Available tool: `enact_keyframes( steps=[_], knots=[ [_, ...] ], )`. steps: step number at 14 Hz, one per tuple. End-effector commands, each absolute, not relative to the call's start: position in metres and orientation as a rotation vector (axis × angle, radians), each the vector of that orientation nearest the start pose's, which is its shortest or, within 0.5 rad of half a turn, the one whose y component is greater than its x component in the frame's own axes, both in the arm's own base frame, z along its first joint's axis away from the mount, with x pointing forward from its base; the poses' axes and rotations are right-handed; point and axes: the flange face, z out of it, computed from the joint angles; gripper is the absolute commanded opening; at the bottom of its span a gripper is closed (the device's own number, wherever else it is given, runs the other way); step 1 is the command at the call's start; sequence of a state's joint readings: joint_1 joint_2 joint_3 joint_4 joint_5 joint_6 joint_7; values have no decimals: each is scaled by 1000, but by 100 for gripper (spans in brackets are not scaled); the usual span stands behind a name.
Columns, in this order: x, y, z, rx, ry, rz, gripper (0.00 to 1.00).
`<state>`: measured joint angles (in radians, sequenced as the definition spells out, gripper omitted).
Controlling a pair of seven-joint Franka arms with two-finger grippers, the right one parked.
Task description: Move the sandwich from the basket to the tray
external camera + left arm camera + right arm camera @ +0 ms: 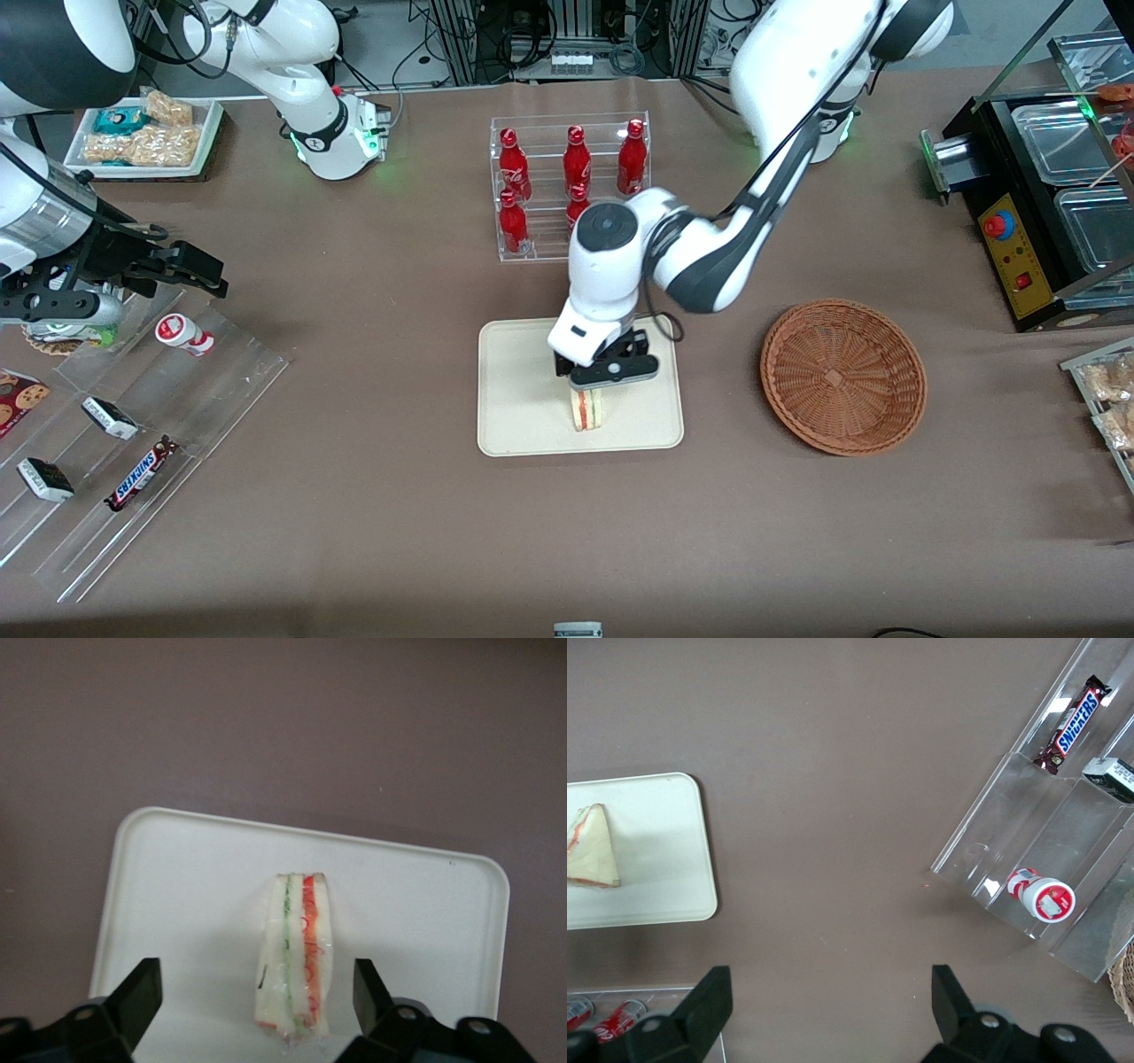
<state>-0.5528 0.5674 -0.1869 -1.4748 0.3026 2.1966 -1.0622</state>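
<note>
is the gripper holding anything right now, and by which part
Nothing is held. The gripper is open above the tray, its fingers apart from the sandwich, which stands on the tray between them.

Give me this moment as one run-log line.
sandwich: standing on tray | gripper: open, above sandwich, not gripping | basket: empty | stage: released

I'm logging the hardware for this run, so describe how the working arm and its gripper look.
The working arm has glossy white shells with dark grey-black joint sections, a round dark cap on its wrist and a black cable running along it. Its base ring glows green. The gripper, above the sandwich on the tray, has a white body, black mount and black, blocky fingers.
</note>
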Motion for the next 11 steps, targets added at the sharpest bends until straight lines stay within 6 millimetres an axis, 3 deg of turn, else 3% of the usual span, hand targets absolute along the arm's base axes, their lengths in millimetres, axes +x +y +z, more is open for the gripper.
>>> enact_keyframes(
  steps=[1, 3, 5, 8, 11],
  knots=[
    [553, -428, 431, -3094, -299, -370, 100],
    [568, -373, 455, -3076, -412, -201, 100],
    [588, -314, 467, -3059, -310, -114, 100],
    [596, -223, 489, -3062, -236, 52, 100],
    [587, -177, 513, -3049, -179, 79, 100]
  ],
)
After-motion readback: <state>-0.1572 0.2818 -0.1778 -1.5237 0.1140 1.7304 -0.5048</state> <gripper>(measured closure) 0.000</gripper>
